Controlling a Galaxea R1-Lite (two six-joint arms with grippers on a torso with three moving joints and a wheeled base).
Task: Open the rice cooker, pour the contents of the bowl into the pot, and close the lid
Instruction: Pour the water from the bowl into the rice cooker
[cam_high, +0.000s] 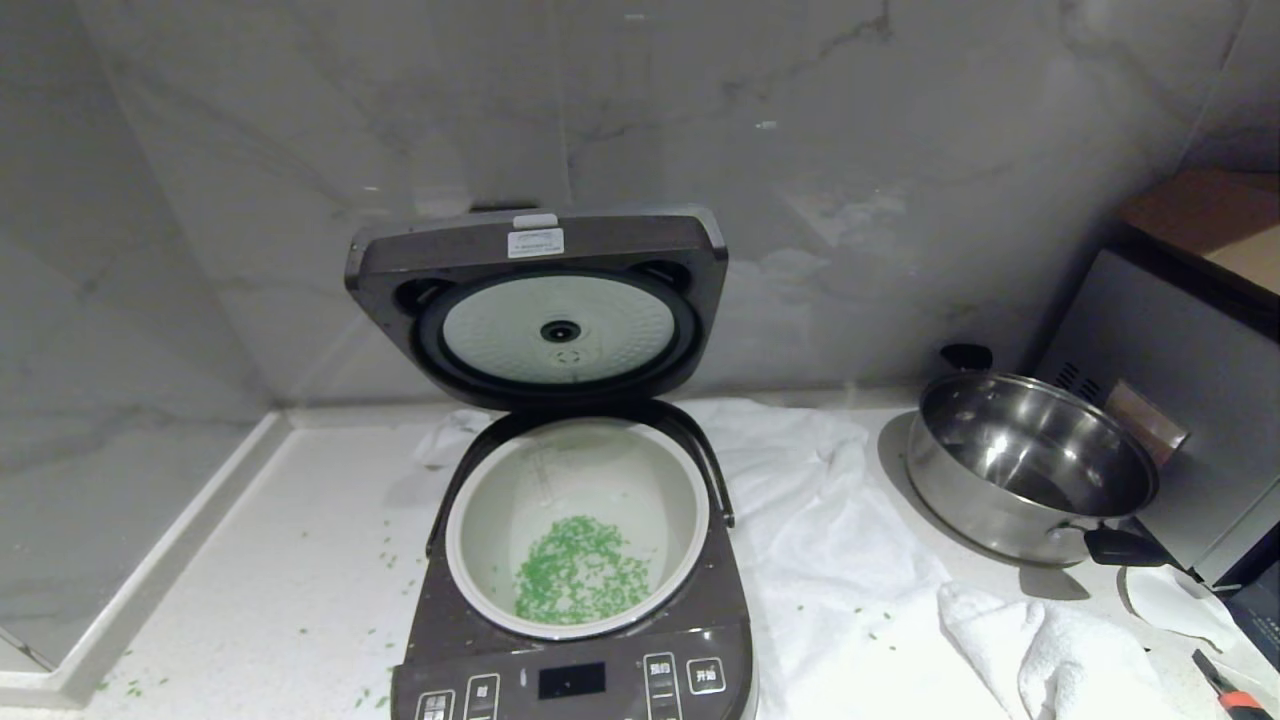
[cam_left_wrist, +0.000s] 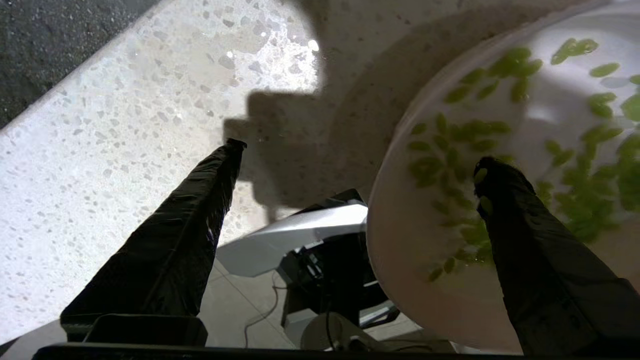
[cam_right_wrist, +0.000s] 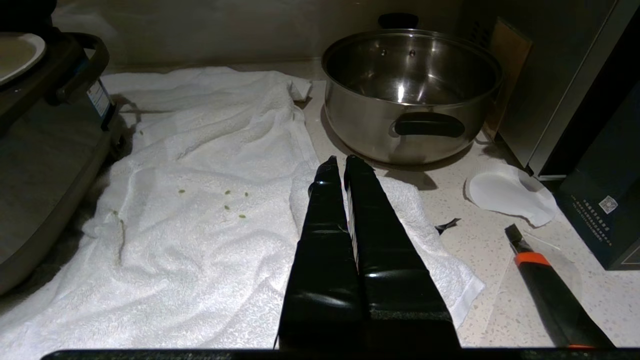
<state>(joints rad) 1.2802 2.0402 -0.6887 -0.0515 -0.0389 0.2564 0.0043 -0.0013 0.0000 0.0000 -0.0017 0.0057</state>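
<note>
Rice cooker (cam_high: 575, 560): set on the counter (cam_high: 250, 590), lid (cam_high: 540, 300) raised upright at the back.
Pot (cam_high: 577, 525): green bits (cam_high: 580, 570) are seen on its floor.
Bowl (cam_left_wrist: 505, 190): seen only in the left wrist view, some bits left inside.
Left gripper (cam_left_wrist: 357, 155): spread wide, nothing clamped; one finger is over the bowl's inside, the other outside its rim.
Right gripper (cam_right_wrist: 344, 167): pressed shut, empty, above the white towel (cam_right_wrist: 200, 200).
Key relation: the bowl is judged the next target, and the left gripper is seen astride its rim.
</note>
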